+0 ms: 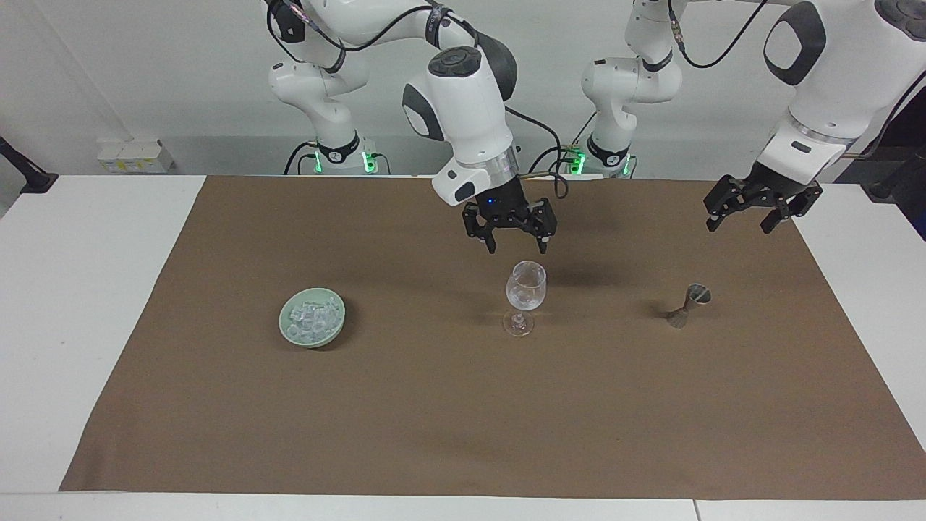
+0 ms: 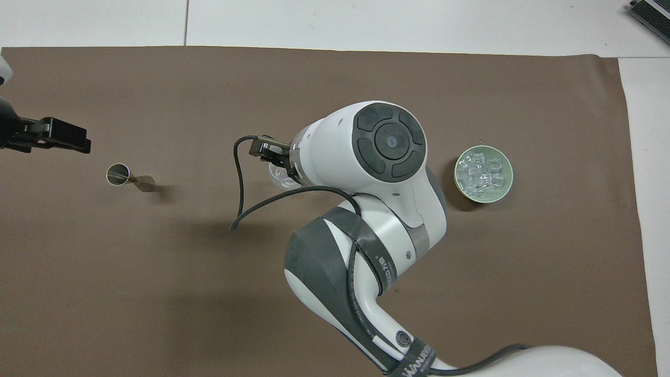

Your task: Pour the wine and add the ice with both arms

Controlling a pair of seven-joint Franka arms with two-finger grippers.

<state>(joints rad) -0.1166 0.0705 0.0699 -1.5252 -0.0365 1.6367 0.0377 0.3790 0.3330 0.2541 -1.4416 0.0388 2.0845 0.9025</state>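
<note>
The ice (image 1: 312,315) is a heap of clear cubes in a pale green bowl (image 1: 288,329) toward the right arm's end; it also shows in the overhead view (image 2: 482,173). A clear stemmed glass (image 1: 526,289) stands upright mid-cloth, partly hidden under the right arm in the overhead view (image 2: 278,179). My right gripper (image 1: 517,244) is open and empty, in the air just above the glass. My left gripper (image 1: 741,221) is open and empty, in the air over the cloth's edge toward the left arm's end, above a small metal jigger (image 1: 687,304).
A brown cloth (image 1: 463,420) covers most of the white table (image 1: 79,289). The jigger (image 2: 125,177) stands alone beside the glass, toward the left arm's end. The right arm's elbow (image 2: 366,220) hides the middle of the cloth in the overhead view.
</note>
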